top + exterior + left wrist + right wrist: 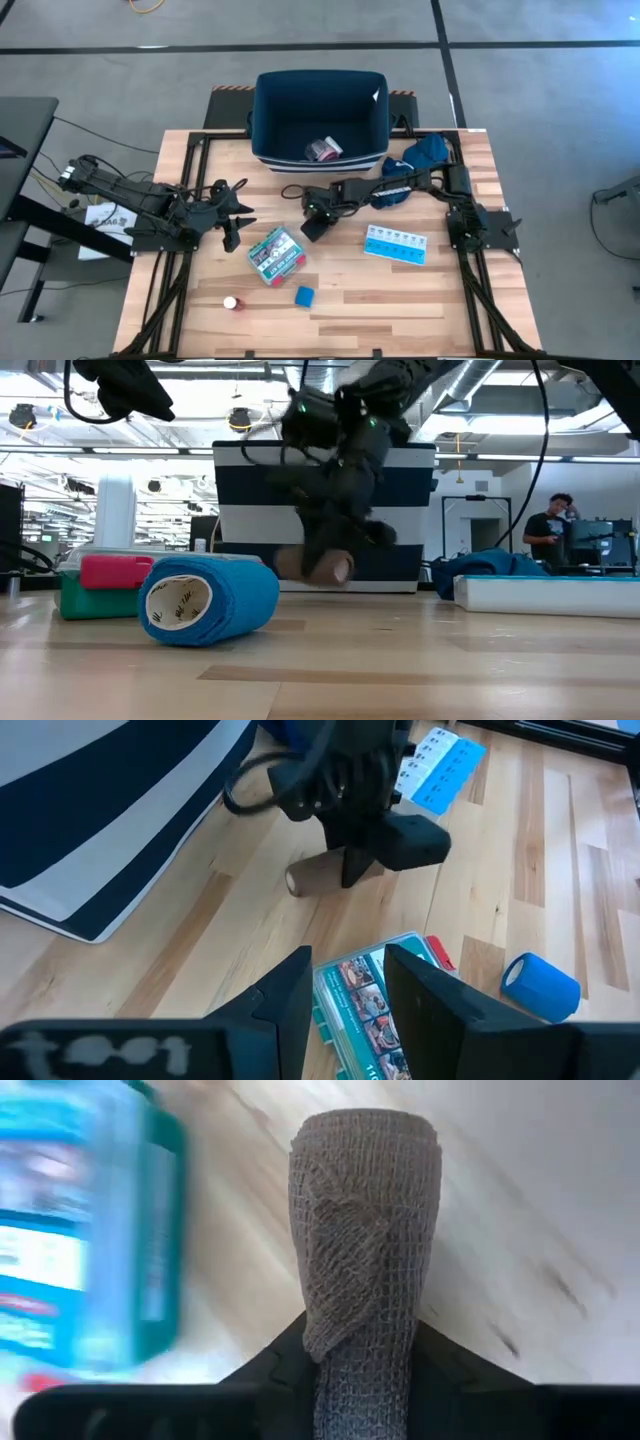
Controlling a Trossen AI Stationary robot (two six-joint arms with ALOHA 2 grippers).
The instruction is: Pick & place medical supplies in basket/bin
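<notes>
My right gripper (312,228) is shut on a brown bandage roll (365,1230) near the table's middle, in front of the dark navy bin (320,100). My left gripper (232,228) hovers open just left of the green-white-red box (275,255); in its wrist view the box (375,1010) lies beyond its fingers. A pinkish roll (322,150) lies in the bin. On the table rest the light blue pill organizer (395,243), a blue roll (304,295) and the tiny red-white bottle (231,302). My right gripper pinches the brown roll between its two fingers, holding it around its middle. The fingers slant down from above and from the table's right, and lie across the roll. The roll sticks out on both sides of the fingers. Whether it rests on the table, I cannot tell.
The large blue cloth (420,160) lies by the bin's right corner, under the right arm. The blue roll (205,598) lies on its side near the table's near edge. Bare wood shows at the near right. A person (548,530) stands in the room behind.
</notes>
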